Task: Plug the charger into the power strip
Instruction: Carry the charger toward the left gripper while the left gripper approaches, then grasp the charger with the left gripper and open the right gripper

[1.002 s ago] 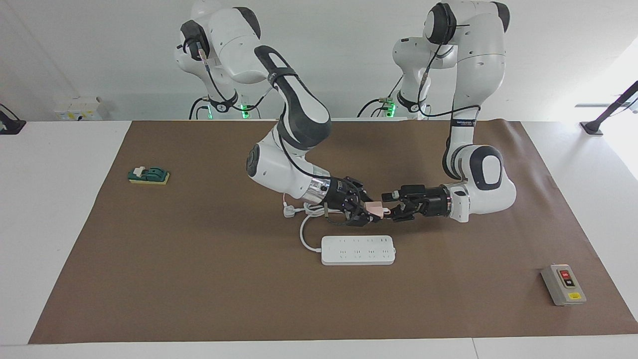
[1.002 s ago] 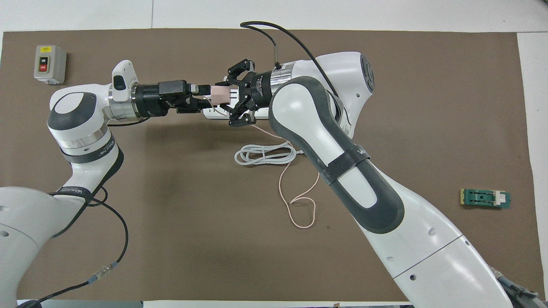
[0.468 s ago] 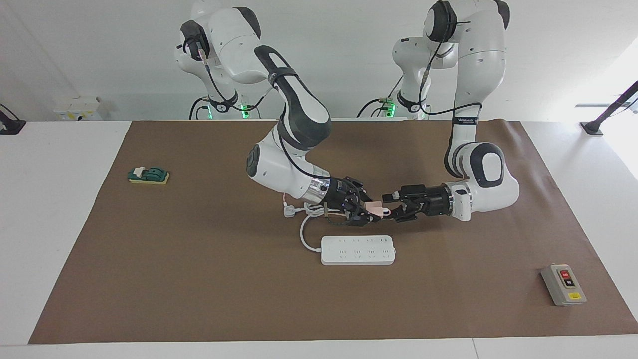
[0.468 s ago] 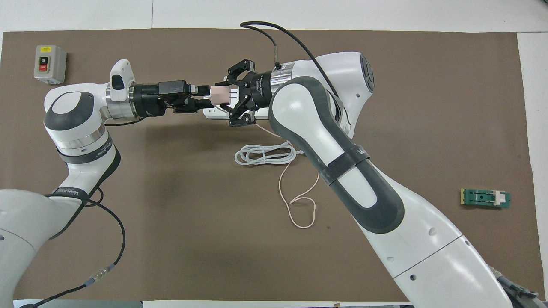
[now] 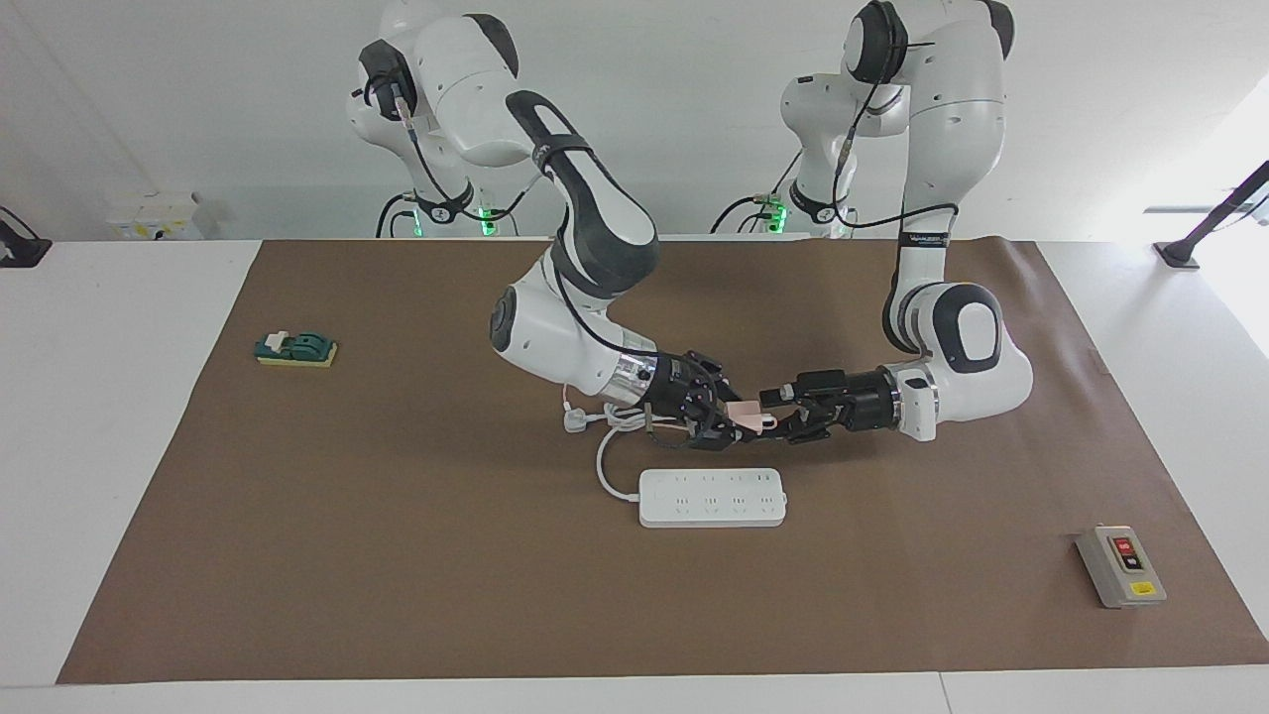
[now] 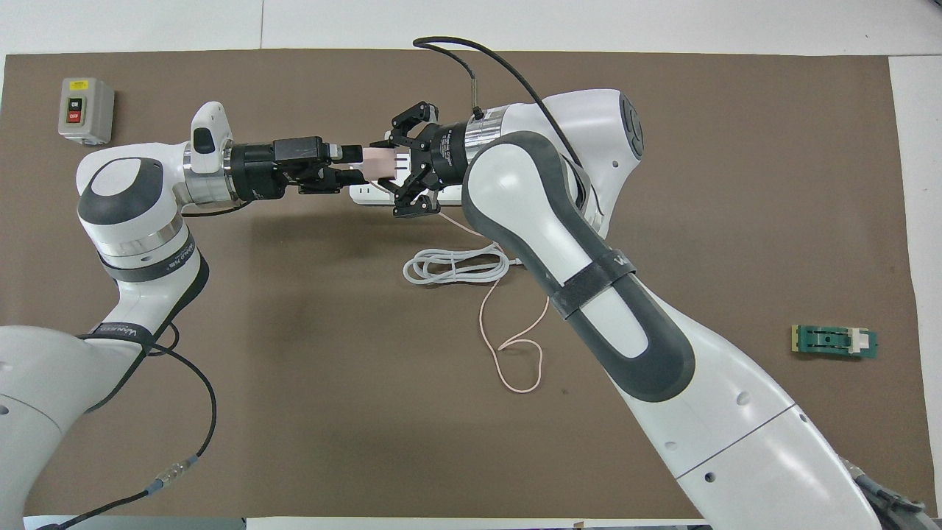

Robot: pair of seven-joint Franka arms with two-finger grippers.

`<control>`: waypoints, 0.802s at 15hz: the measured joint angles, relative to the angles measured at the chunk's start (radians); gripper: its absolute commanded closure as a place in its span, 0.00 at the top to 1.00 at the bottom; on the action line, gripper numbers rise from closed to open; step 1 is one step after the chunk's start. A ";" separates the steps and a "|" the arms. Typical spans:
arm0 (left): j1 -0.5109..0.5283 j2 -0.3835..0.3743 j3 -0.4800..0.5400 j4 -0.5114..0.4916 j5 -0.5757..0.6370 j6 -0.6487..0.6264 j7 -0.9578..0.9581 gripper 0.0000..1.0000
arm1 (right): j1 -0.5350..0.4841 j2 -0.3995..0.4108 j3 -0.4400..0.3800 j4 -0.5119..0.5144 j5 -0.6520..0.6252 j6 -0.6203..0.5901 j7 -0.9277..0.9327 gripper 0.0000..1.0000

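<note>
Facing view: right gripper (image 5: 722,420) is clamped on the charger (image 5: 746,415), held in the air over the power strip (image 5: 712,497); left gripper (image 5: 783,416) reaches in at the charger's free end, whether its fingers grip I cannot tell; a handover looks underway; next, a firm hold before release; compared with a second ago, the left gripper has barely moved; strip unmoved.

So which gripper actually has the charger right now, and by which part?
The right gripper holds the charger by its pink body, over the table. The left gripper is at the charger's other end; whether it grips cannot be told.
</note>
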 measured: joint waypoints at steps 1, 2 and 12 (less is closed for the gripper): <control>0.000 0.000 0.000 0.000 0.000 0.000 0.000 0.60 | 0.000 0.000 0.000 0.000 0.000 0.000 0.000 0.00; -0.001 0.000 0.000 0.000 0.000 0.001 0.000 0.48 | 0.000 0.000 0.000 0.000 0.000 0.000 0.000 0.00; -0.002 -0.001 -0.002 0.006 0.001 0.011 -0.011 0.00 | -0.001 0.001 -0.001 0.002 0.008 0.000 0.003 0.00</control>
